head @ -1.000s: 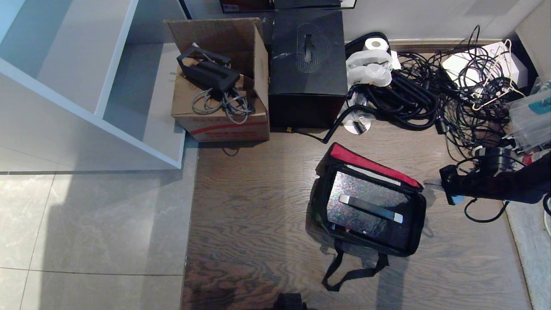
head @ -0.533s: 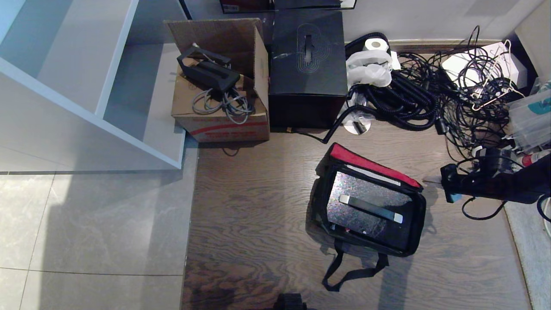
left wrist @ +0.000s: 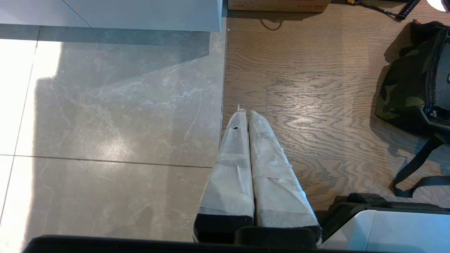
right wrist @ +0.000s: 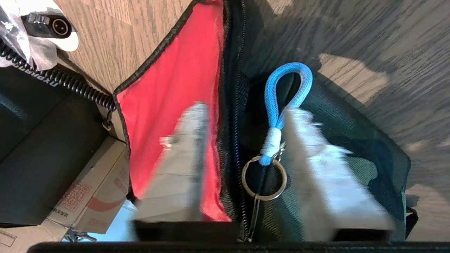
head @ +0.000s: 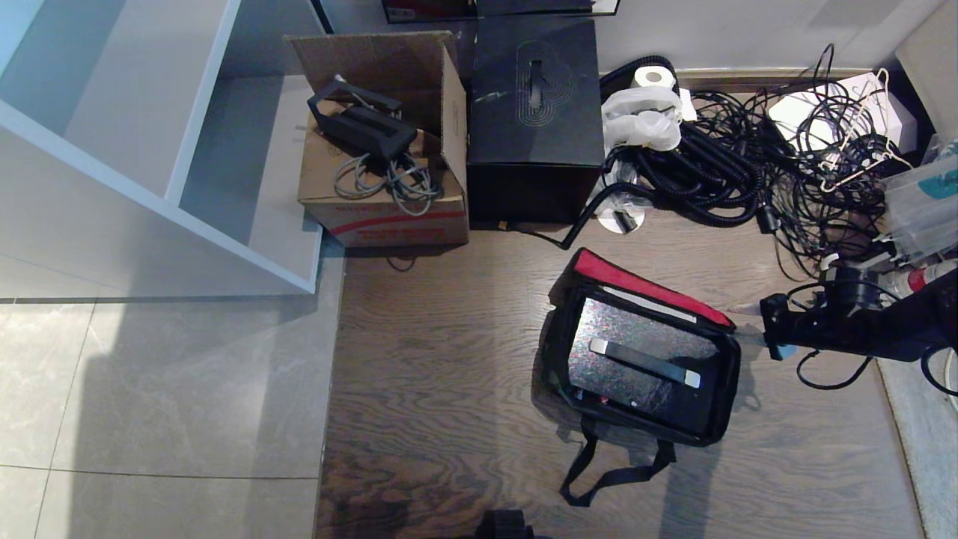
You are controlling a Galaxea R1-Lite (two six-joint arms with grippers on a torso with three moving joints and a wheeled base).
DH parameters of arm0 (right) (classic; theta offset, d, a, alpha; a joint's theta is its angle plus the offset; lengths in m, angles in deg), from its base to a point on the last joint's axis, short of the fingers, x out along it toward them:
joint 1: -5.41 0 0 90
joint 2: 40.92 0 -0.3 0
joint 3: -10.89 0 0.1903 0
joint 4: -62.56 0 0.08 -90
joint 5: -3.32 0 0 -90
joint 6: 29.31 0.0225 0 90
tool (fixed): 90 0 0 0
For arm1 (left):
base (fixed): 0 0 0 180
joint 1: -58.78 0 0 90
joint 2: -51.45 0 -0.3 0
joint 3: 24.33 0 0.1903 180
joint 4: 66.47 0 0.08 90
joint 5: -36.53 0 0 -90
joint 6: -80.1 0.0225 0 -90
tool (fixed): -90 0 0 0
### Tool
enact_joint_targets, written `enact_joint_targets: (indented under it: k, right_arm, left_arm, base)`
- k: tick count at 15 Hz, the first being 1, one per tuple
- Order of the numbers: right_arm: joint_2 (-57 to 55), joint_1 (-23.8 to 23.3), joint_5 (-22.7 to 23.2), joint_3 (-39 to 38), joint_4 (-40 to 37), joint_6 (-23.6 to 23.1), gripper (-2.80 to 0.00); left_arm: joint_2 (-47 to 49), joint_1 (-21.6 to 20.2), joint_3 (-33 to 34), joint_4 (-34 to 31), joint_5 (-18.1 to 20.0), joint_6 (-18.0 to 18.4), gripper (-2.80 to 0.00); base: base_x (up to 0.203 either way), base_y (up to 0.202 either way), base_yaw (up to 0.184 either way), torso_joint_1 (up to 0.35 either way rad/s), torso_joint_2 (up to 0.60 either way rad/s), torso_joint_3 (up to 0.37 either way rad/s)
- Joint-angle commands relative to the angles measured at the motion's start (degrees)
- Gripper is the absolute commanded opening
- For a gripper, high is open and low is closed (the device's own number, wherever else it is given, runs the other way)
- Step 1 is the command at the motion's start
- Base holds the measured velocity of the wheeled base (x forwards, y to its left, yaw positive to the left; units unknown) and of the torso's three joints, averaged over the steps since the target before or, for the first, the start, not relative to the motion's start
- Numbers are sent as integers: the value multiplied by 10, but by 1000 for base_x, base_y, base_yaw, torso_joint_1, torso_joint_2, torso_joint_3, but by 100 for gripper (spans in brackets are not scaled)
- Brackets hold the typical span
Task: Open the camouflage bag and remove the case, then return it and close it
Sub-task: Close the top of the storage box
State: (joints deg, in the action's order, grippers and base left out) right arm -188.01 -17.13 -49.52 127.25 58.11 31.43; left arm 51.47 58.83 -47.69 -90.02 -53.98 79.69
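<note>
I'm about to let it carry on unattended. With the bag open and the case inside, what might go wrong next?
The right pincer stands open around the blue zip loop; it may snag there. The red lid is folded back from the case, leaving the handle clear. Loose cables lie under that arm.

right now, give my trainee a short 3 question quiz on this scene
1. True or false: the bag is zipped shut.
2. What lies inside the bag? A) toilet roll B) case C) cables
3. Between the right gripper's open fingers hangs a blue ____ on a key ring.

Key: 1 false, the red lid is folded back. 2 B. 3 loop.
</note>
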Motion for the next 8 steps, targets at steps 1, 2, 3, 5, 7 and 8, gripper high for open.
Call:
enact_joint_targets:
  k: [1,2,3,5,7,8]
  right_arm:
    - [-15,0,2,9,2,4,0]
    - [-21,0,2,13,2,10,0]
    - [-23,1,3,19,4,27,0]
    - [-32,3,4,38,5,61,0]
    - [-42,4,5,58,6,99,0]
    - [-49,5,5,63,9,105,0]
  left_arm:
    - [0,0,0,0,0,0,-280]
    - [0,0,0,0,0,0,-280]
    - [0,0,0,0,0,0,-280]
    - [0,0,0,0,0,0,-280]
    - [0,0,0,0,0,0,-280]
    - [0,0,0,0,0,0,-280]
  base:
    - [0,0,0,0,0,0]
    - [0,0,0,0,0,0]
    - [0,0,0,0,0,0]
    - [0,0,0,0,0,0]
    - [0,0,0,0,0,0]
    - [0,0,0,0,0,0]
